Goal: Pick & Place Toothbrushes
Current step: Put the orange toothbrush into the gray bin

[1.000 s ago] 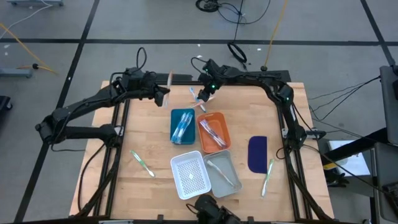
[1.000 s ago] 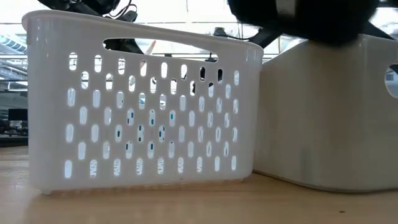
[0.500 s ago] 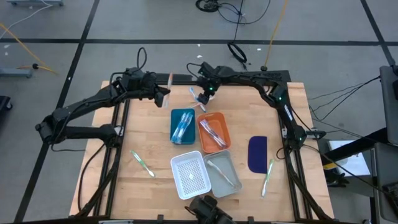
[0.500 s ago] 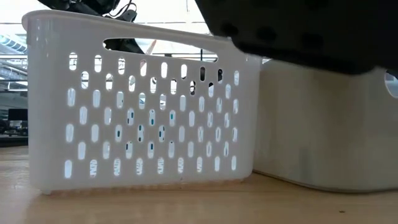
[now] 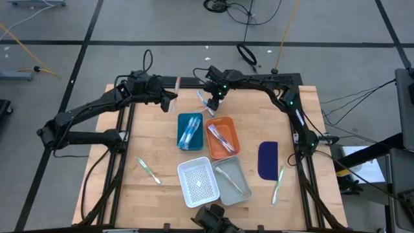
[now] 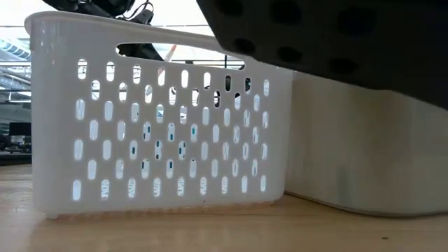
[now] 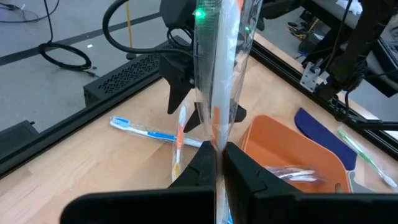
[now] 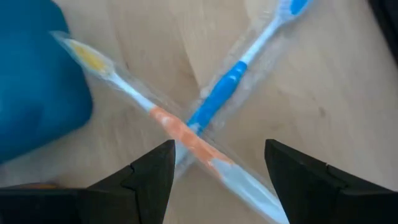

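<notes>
My left gripper (image 5: 169, 98) hovers near the table's far edge, shut on a clear-wrapped toothbrush (image 7: 214, 62) with an orange accent. My right gripper (image 5: 210, 99) is open above two crossed wrapped toothbrushes lying flat on the wood, one blue (image 8: 231, 79) and one orange (image 8: 181, 134). Its fingers (image 8: 152, 177) stand on either side of the crossing. More toothbrushes lie in the blue tray (image 5: 182, 134), the orange tray (image 5: 228, 123) and the grey tray (image 5: 240, 173). Two green ones lie on the table, one on the left (image 5: 148, 170) and one on the right (image 5: 278, 184). My left gripper pinches the wrapped toothbrush between its two fingers (image 7: 202, 168), on the handle just below the orange accent (image 7: 216, 121). The brush stands crosswise to the fingers. It is lifted clear of the table.
A white perforated basket (image 5: 186, 182) sits beside the grey tray near the near edge and fills the low view (image 6: 161, 119). A dark blue flat oblong (image 5: 268, 160) lies on the right. A dark shape (image 6: 336, 42) covers the low view's upper right. Bare wood shows at the left.
My right gripper has shifted slightly toward the table's left, staying open over the crossed toothbrushes. In the low view the dark shape has spread across the upper right. My left gripper has kept its hold without moving.
</notes>
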Controlling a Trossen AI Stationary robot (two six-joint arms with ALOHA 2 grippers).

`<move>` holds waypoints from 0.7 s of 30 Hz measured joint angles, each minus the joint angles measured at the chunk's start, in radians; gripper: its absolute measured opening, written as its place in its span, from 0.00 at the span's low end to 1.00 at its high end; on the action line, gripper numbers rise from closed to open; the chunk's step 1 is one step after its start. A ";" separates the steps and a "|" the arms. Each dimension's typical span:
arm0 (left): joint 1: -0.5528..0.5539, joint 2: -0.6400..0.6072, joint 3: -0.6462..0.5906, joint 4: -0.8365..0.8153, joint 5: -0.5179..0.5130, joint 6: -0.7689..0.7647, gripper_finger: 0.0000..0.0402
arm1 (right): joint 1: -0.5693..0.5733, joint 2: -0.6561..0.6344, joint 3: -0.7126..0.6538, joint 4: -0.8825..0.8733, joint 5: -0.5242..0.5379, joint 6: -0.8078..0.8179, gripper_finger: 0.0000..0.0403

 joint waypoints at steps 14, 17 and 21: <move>0.000 0.000 0.000 0.000 0.000 -0.008 0.00 | 0.008 0.063 0.022 -0.036 0.021 -0.047 0.60; 0.000 0.000 0.000 0.001 0.000 -0.006 0.00 | 0.008 0.064 0.029 -0.046 0.024 -0.049 0.60; 0.000 0.000 0.000 0.001 -0.002 -0.006 0.00 | 0.015 0.064 0.029 -0.068 0.038 -0.049 0.53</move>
